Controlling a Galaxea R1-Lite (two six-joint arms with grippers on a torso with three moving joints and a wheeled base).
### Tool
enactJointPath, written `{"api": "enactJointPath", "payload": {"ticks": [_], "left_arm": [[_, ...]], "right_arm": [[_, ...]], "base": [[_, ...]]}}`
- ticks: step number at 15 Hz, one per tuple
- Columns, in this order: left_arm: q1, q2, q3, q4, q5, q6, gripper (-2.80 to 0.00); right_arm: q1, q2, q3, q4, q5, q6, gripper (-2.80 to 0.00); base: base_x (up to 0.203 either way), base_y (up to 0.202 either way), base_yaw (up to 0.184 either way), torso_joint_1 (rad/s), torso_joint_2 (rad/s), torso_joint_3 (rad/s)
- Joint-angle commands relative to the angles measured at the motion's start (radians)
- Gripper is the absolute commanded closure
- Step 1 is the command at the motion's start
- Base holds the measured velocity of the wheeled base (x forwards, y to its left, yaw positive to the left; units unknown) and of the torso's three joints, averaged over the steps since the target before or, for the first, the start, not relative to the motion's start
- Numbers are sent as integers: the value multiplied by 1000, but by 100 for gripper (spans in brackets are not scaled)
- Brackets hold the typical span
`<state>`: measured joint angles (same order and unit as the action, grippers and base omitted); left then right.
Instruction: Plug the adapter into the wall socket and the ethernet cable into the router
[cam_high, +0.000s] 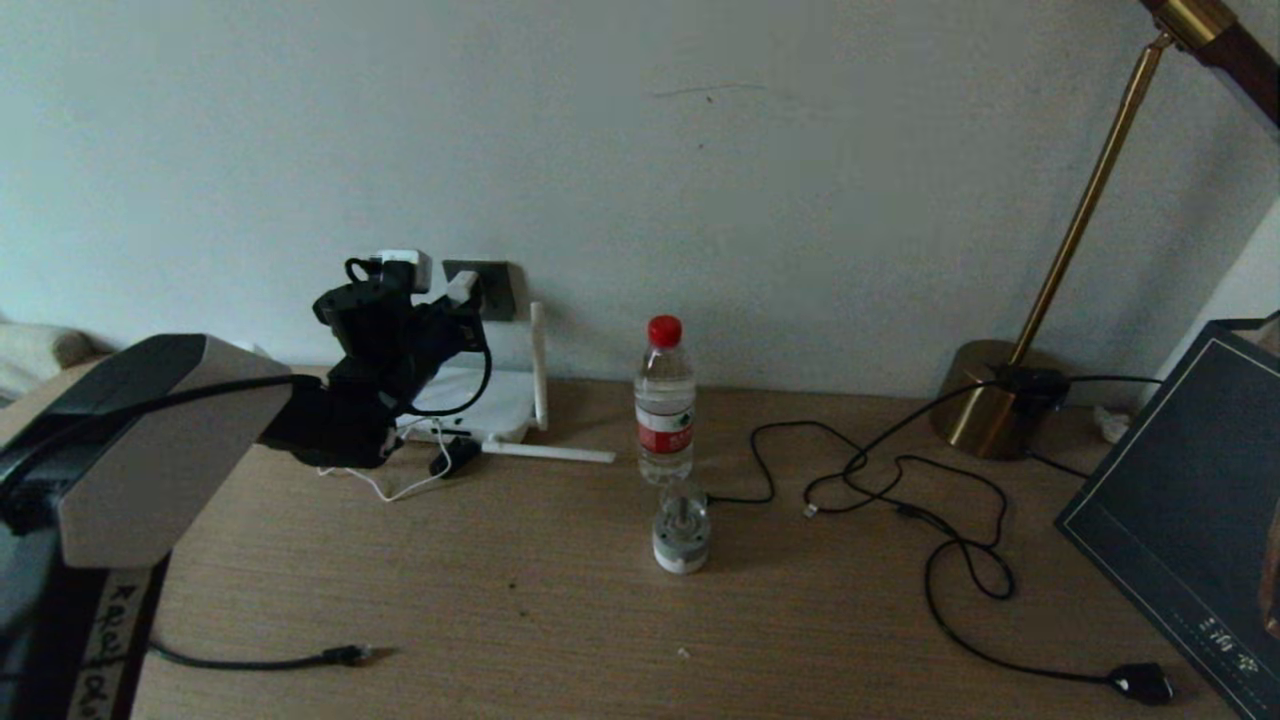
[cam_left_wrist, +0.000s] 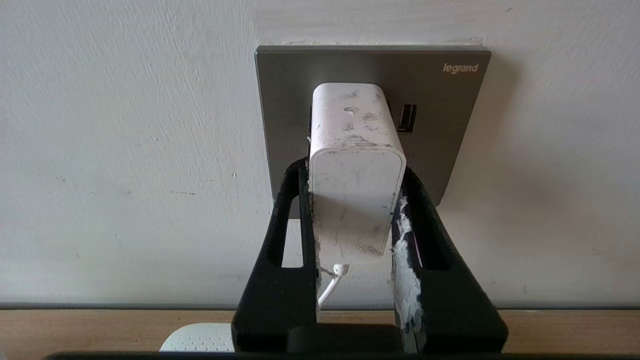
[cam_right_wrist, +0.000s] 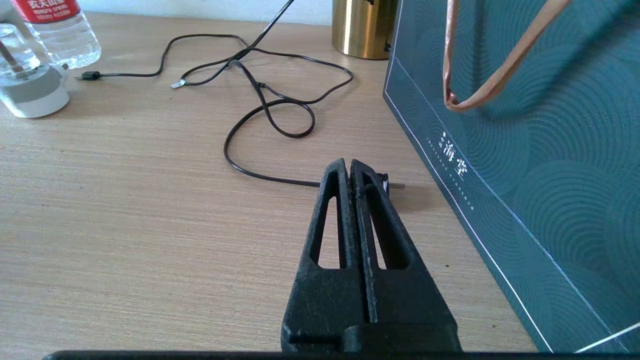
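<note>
My left gripper (cam_high: 455, 300) (cam_left_wrist: 352, 170) is raised at the wall, shut on the white adapter (cam_high: 462, 287) (cam_left_wrist: 355, 175). The adapter's front end sits against the dark grey wall socket (cam_high: 497, 290) (cam_left_wrist: 450, 110); how deep it sits is hidden. Its thin white cord (cam_high: 400, 490) hangs to the table. The white router (cam_high: 490, 400) (cam_left_wrist: 200, 341) lies below the socket. The ethernet cable (cam_high: 812, 509) (cam_right_wrist: 177, 84) lies loose mid-table, with its clear tip pointing toward me. My right gripper (cam_right_wrist: 350, 165) is shut and empty, low over the table and out of the head view.
A water bottle (cam_high: 665, 400) and a small clear jar (cam_high: 682, 530) stand mid-table. The brass lamp (cam_high: 985, 400) is at the back right, and its black cord ends in a plug (cam_high: 1140, 683) (cam_right_wrist: 392, 185) by my right gripper. A teal bag (cam_high: 1190, 520) stands at the right. Another black cable end (cam_high: 345, 655) lies front left.
</note>
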<state>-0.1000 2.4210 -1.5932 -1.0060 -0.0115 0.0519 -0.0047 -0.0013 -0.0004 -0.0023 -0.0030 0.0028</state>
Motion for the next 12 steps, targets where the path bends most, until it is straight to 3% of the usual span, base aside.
{"api": "enactJointPath", "payload": {"ticks": [1,12], "left_arm": [[0,20,-4,-3,1,0,0],[-3,83,-74,28,25,3,0]], "right_arm": [[0,1,0,-1,0,0,0],[0,1,0,-1,0,0,0]], "base": [[0,0,0,0,0,0],[0,0,0,0,0,0]]}}
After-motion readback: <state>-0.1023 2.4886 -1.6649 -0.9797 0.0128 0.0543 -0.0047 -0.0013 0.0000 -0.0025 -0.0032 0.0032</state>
